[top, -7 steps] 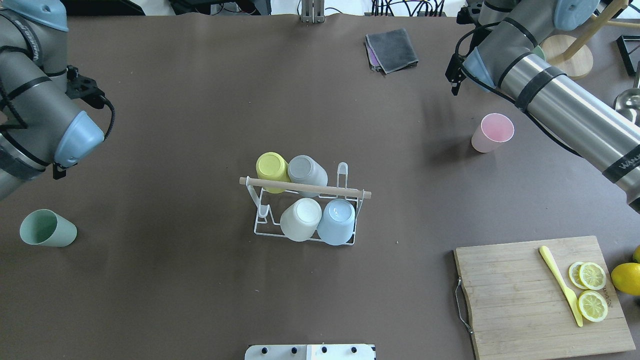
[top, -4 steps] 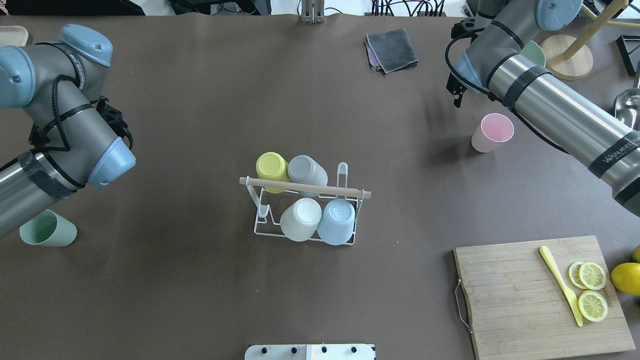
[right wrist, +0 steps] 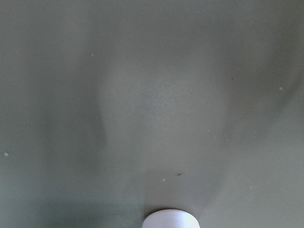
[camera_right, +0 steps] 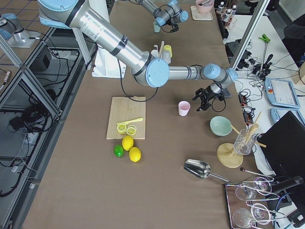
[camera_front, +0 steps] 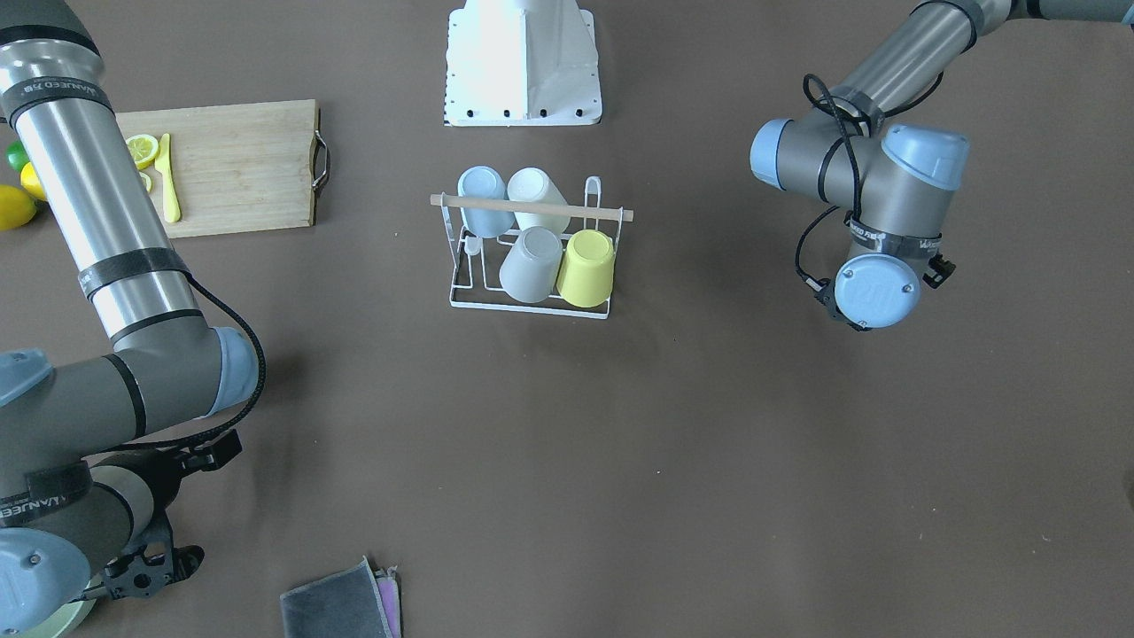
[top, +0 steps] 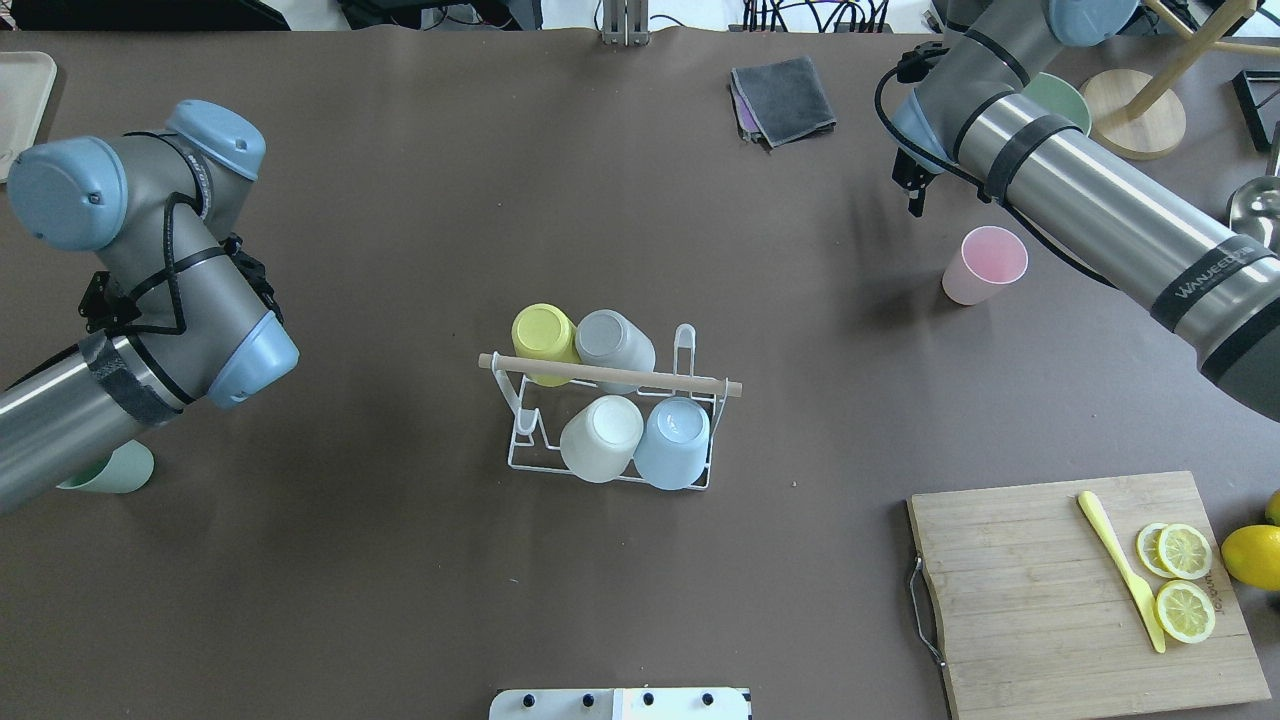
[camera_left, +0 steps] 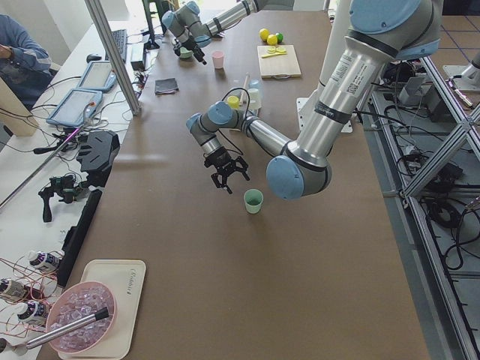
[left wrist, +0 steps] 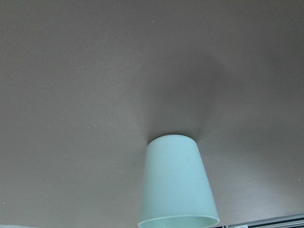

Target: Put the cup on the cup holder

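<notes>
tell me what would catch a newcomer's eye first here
The white wire cup holder at the centre of the table, carrying four upturned cups. Then two loose cups standing upright: a pink cup by the right arm, a green cup by the left arm.

Even bright light, soft shadows beside the pink cup (top: pixel 985 265); right wrist view blurred, greyish.

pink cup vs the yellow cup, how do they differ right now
Pose: the pink cup stands mouth up; the yellow cup is turned bottom up.
Place: the pink cup is alone on the bare table, while the yellow cup sits on the cup holder, beside a grey cup.
Colour: the pink cup is pale pink, the yellow cup bright yellow-green.
Both are plain tapered cups without handles.
</notes>
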